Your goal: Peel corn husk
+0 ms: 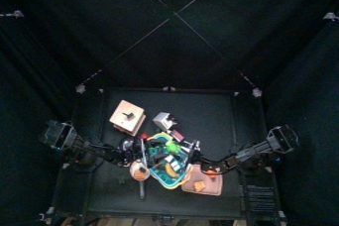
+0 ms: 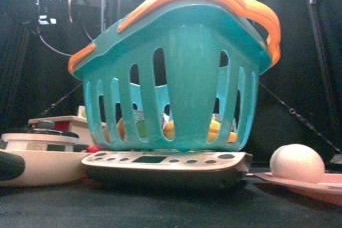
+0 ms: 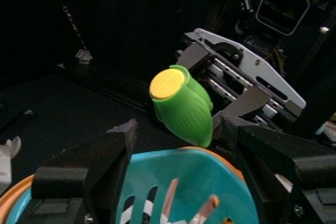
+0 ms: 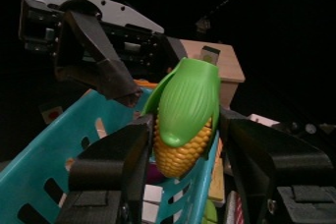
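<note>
From the front, the teal basket (image 2: 181,82) hides both arms and the corn. The scale (image 2: 167,167) under it shows a display too blurred to read. At the surface's right edge the pink plate (image 2: 314,184) is cut off by the frame, and so is the white dish (image 2: 38,157) at the left. From above, the things clustered near the surface's front edge are small but can be told apart.

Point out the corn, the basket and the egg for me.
corn (image 4: 184,120): right wrist view, on the green husk just above the bare yellow kernels.
basket (image 2: 181,67): front view, on the teal slatted front wall.
egg (image 2: 297,161): front view, on the middle of the white shell.
</note>
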Controlling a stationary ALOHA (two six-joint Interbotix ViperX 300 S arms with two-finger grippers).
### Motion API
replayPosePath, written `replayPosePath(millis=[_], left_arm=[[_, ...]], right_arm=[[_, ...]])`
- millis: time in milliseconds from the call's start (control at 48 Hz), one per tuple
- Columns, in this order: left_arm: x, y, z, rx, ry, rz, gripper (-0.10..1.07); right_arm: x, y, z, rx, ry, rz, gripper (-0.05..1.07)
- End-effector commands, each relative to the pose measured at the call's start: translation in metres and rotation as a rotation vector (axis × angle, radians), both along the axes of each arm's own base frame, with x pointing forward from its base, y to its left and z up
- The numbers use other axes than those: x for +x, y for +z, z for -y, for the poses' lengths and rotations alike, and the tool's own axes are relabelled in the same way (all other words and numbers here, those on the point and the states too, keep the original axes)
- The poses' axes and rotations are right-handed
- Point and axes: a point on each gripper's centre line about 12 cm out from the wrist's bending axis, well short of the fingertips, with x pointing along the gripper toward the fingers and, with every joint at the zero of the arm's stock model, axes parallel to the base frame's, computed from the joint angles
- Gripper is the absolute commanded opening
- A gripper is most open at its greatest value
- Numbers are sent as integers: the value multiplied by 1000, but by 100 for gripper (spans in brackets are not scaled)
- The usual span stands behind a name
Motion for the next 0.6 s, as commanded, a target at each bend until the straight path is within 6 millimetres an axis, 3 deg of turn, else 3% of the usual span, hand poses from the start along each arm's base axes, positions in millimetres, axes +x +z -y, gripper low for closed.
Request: replayPosePath(millis=[0, 188, 583], left_arm=[[7, 12, 0, -12, 8, 42, 100], [13, 8, 2, -62, -5, 53, 99], [5, 5, 1, -78, -18, 73, 97]], right_arm=[[2, 15, -1, 10, 2, 43, 77], [2, 14, 0, 8, -1, 41, 77], [2, 13, 0, 5, -1, 36, 77]])
